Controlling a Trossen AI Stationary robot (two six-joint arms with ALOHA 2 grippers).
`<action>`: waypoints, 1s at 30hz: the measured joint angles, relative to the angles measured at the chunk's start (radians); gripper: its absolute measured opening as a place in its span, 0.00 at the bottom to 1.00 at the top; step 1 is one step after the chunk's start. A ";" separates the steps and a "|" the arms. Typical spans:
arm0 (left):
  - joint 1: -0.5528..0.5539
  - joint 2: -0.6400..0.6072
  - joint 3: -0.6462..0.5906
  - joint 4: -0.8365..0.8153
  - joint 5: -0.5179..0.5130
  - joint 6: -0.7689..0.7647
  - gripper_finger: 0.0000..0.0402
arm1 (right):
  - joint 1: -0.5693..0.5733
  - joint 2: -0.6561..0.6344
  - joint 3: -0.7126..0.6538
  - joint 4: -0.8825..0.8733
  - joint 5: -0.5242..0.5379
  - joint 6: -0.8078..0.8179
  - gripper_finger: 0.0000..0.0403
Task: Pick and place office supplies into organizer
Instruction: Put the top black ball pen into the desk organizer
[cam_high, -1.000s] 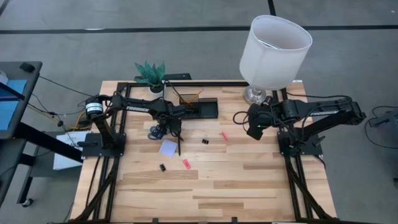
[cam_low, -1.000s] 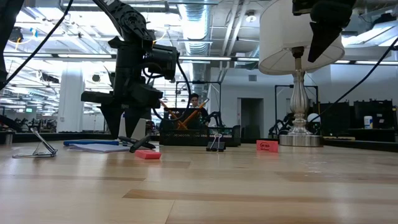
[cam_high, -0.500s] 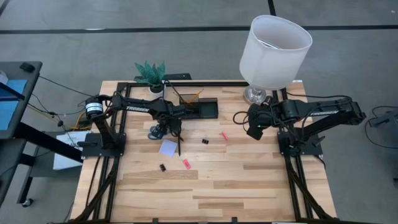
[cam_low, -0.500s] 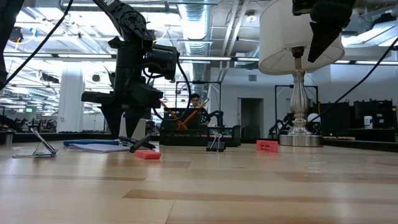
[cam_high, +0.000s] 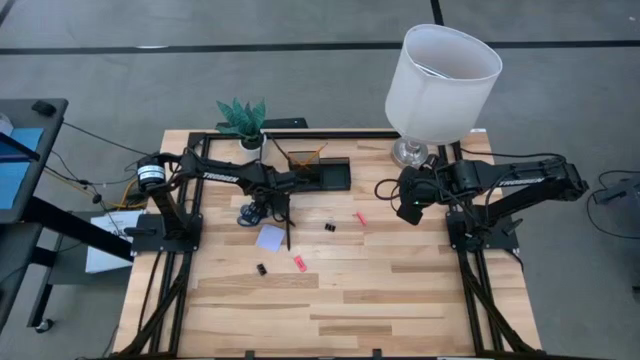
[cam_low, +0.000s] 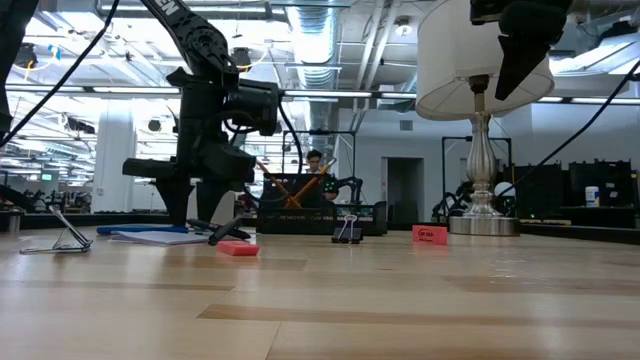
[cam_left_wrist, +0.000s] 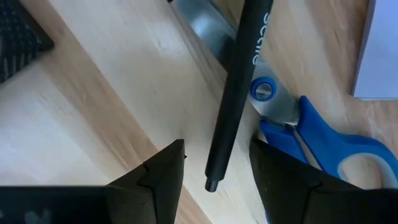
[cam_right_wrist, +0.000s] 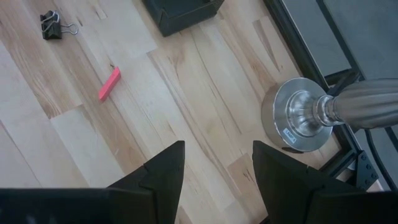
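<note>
One black pen (cam_left_wrist: 239, 87) is what my next move turns on. It lies flat on the wood, just on the near side of the organizer (cam_high: 322, 175), and it crosses over the blades of the blue-handled scissors (cam_left_wrist: 323, 146). My left gripper (cam_left_wrist: 214, 165) hangs right above the pen's blunt end. My fingers are about half open with nothing in them, and that end sits in the gap between them. The pen's long side runs away from my fingers toward the front of the table, leaning a little sideways, so I think my fingers would close across it, not along it.

My right gripper (cam_right_wrist: 214, 162) waits well off to the other side of the organizer, near the lamp base (cam_right_wrist: 298, 121). It is open and empty too. So my left arm is far nearer to the pen.

I cannot see the pen's far end, as it is cut off. The scissors' handles are cut off as well. The note pad (cam_left_wrist: 379, 50) shows only as an edge beside the scissors. My left fingers are just above the wood.
</note>
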 joint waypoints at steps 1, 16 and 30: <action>0.000 0.000 0.000 0.005 -0.003 0.001 0.44 | 0.000 0.000 0.000 0.000 0.000 0.000 0.45; 0.000 0.000 -0.002 0.024 -0.005 0.006 0.44 | 0.000 0.000 0.000 0.000 0.000 0.000 0.45; 0.000 0.000 -0.002 0.031 0.003 0.007 0.30 | 0.000 0.000 0.000 0.000 0.000 0.000 0.45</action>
